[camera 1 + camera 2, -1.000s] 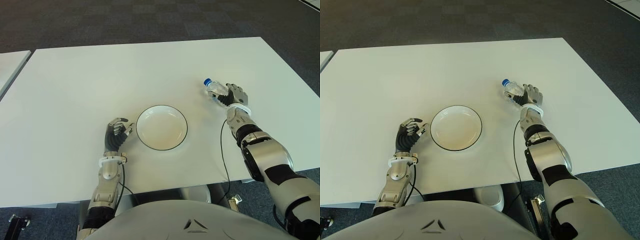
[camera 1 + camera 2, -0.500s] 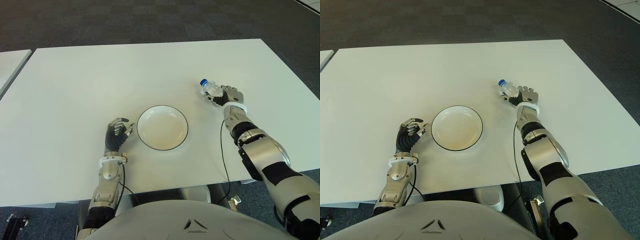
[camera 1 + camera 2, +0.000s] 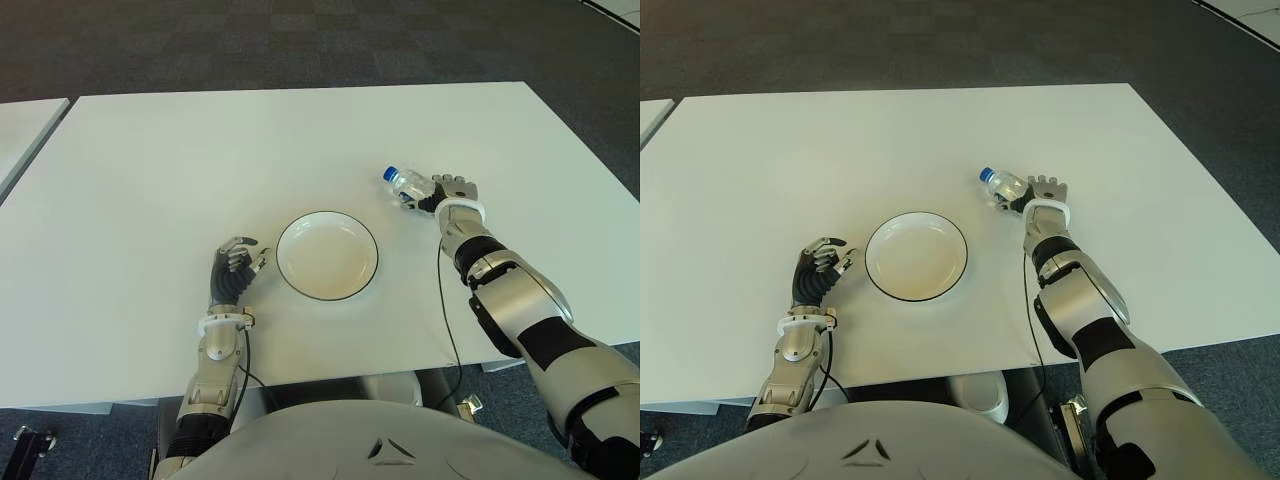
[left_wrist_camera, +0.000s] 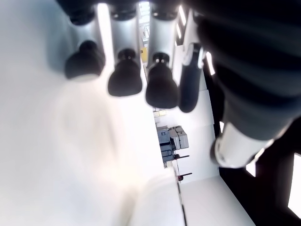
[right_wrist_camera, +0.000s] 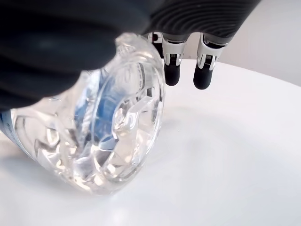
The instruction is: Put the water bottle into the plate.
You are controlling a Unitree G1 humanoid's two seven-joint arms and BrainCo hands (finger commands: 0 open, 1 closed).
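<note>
The right hand [image 3: 447,196] is open at the bottle [image 3: 405,184] on its side, cap toward the plate [image 3: 327,256] — near its right rim, not yet in it. Gripping and placing remain. Left hand [image 3: 232,270], loosely curled and empty, shows left of the plate, toward the table's [image 3: 150,170] near edge.

We see a clear, glossy plastic bottle [image 5: 99,141] with a ribbed base and blue cap. The plate [image 3: 327,256] looks smooth, glazed white with a dark rim. The tabletop [image 3: 200,160] is smooth, matt white. Our right hand [image 3: 450,193] shows ridged black rubber and silver metal; the floor [image 3: 300,40] is rough carpet.
</note>
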